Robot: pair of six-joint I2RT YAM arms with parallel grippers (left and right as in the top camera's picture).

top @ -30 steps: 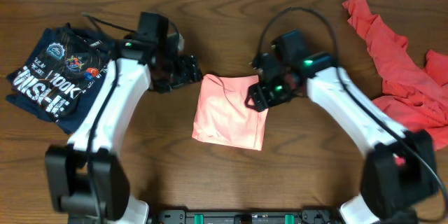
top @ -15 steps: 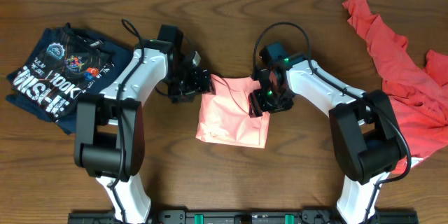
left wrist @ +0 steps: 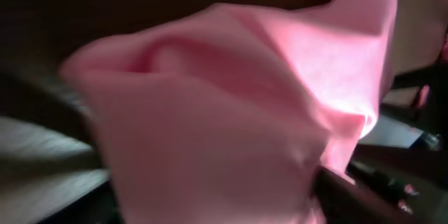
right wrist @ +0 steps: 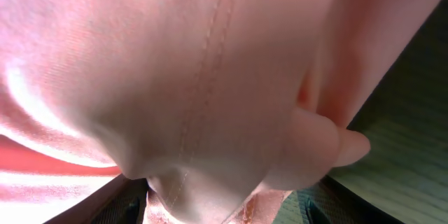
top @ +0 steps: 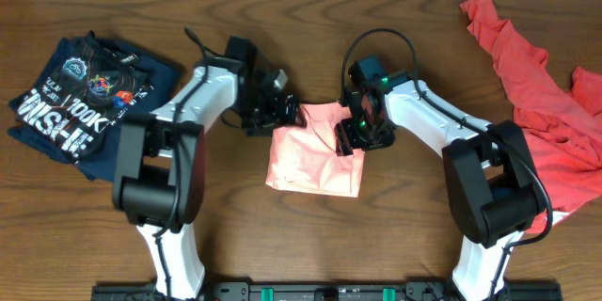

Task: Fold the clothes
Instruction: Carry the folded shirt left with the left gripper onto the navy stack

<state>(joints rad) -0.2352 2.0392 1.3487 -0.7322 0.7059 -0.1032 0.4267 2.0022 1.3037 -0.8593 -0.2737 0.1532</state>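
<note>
A pink garment (top: 315, 155), folded into a rough rectangle, lies at the middle of the table. My left gripper (top: 282, 113) is at its upper left corner, where the cloth is bunched and raised. In the left wrist view the pink cloth (left wrist: 231, 112) fills the frame and hides the fingers. My right gripper (top: 352, 134) is at the garment's upper right corner. In the right wrist view a bunched fold with a seam (right wrist: 210, 98) sits between the fingers (right wrist: 224, 206). Both grippers are partly open at the cloth.
A folded navy printed T-shirt (top: 80, 89) lies at the far left. A crumpled red garment (top: 536, 94) lies along the right edge. Bare wood table (top: 310, 19) shows behind and in front of the pink garment.
My left gripper has moved right onto the garment's upper left corner. My right gripper dropped onto the upper right corner and has held there. The top edge has bunched up.
</note>
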